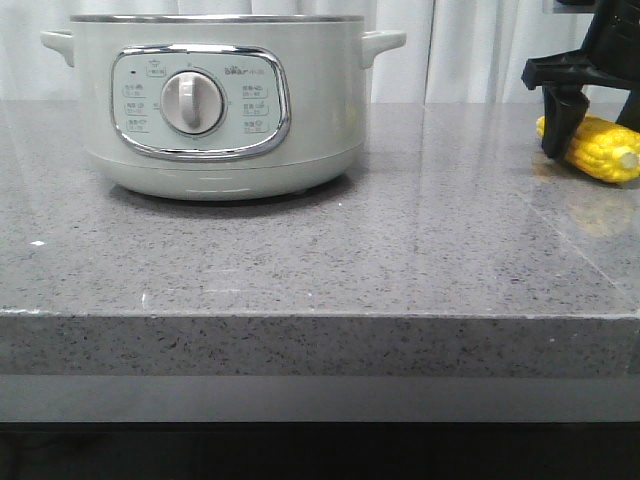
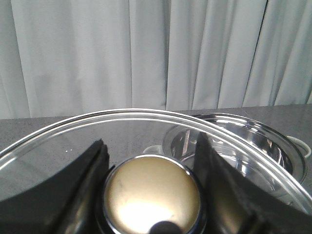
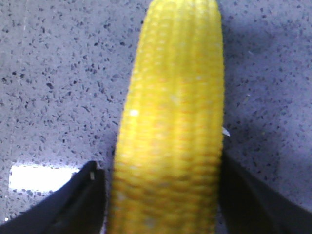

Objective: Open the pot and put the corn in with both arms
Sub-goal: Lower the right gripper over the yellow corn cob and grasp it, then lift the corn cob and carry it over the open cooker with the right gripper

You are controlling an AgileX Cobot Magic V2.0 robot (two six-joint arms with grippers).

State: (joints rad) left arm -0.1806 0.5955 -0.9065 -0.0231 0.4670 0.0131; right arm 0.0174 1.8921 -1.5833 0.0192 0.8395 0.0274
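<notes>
Both arms are busy: the left gripper (image 2: 151,195) is clamped on the lid (image 2: 146,122) knob, holding it clear of the open pot (image 1: 215,100), while the right gripper (image 3: 161,195) pinches the corn (image 1: 603,148) on the counter (image 1: 400,250), presumably for the drop-in.

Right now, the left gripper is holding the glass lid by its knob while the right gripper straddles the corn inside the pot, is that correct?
Not quite. The corn lies on the grey counter, well to the right of the pot, as the front view shows. The rest stands: the left gripper holds the glass lid by its knob, and the right gripper straddles the corn.
</notes>
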